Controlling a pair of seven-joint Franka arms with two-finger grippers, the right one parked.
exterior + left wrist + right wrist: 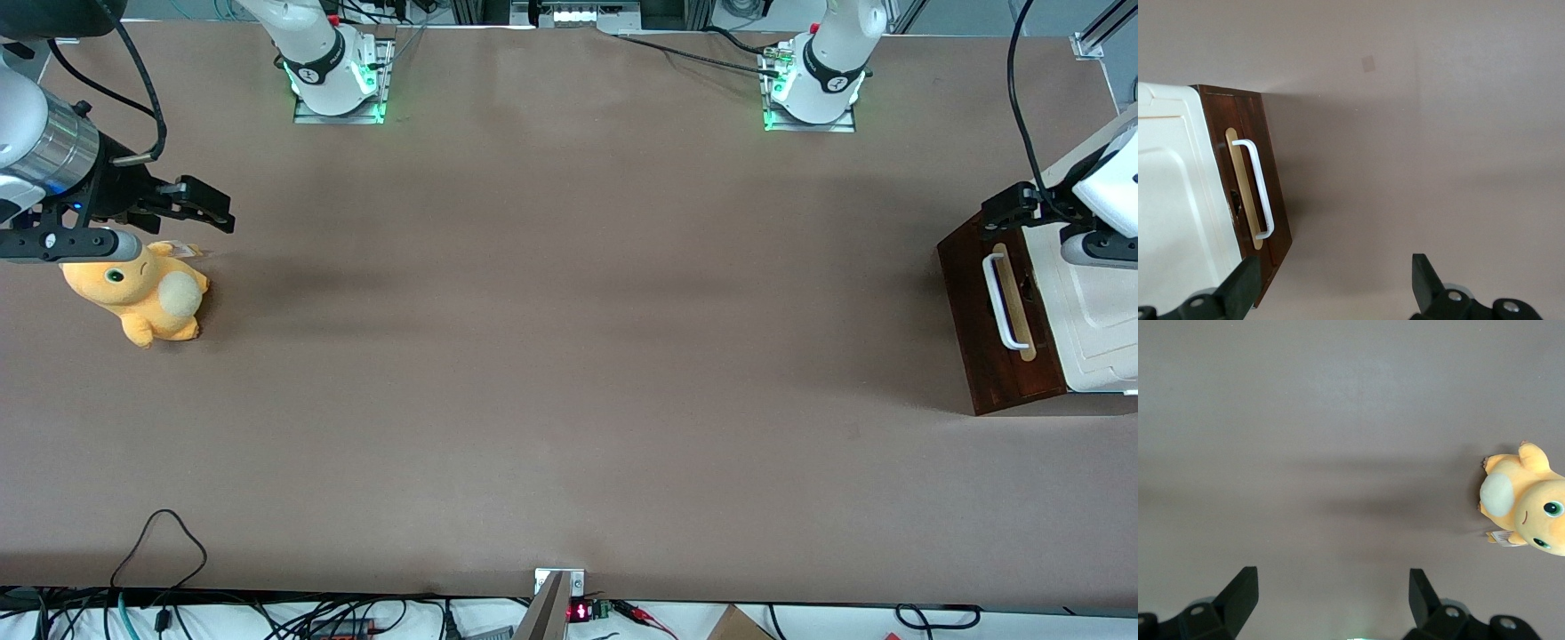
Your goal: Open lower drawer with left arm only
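Overhead, the left arm's gripper [1331, 290] hangs with fingers spread wide, holding nothing, above the lower drawer [991, 329]. Its dark front sits flush, white bar handle [1257, 188] untouched, at the working arm's end of the table [569, 356].

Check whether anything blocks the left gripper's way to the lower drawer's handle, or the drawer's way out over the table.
Nothing visible does. The left gripper, fingers open, hangs above the drawer front's farther end. The white handle on the lower drawer is bare, and the table in front of it is free. The plush toy lies toward the parked arm's end.
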